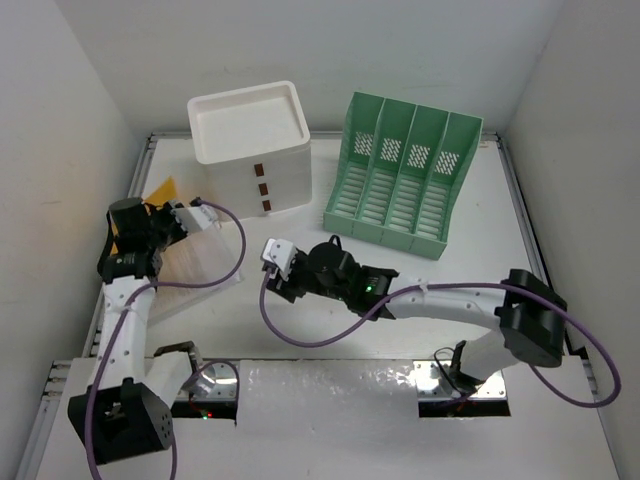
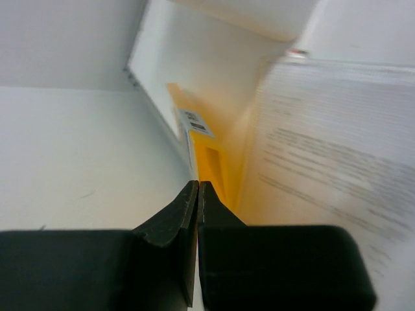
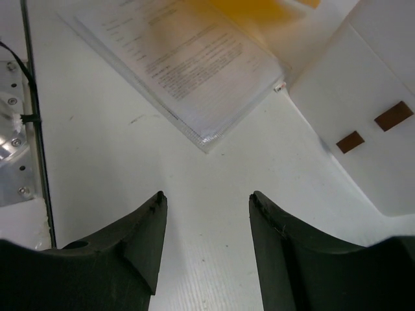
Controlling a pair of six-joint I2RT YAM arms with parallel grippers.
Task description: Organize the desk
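Rearward on desk (image 1: 480,262), drawer box (image 1: 255,150), rack (image 1: 400,185)

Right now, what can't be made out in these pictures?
Print on the sleeved paper: blurred in the left wrist view, too small from the top.
Yellow item: partly hidden by the left arm in the top view.
Drawer box: drawers shut, contents hidden; cut off by the right wrist view's edge.
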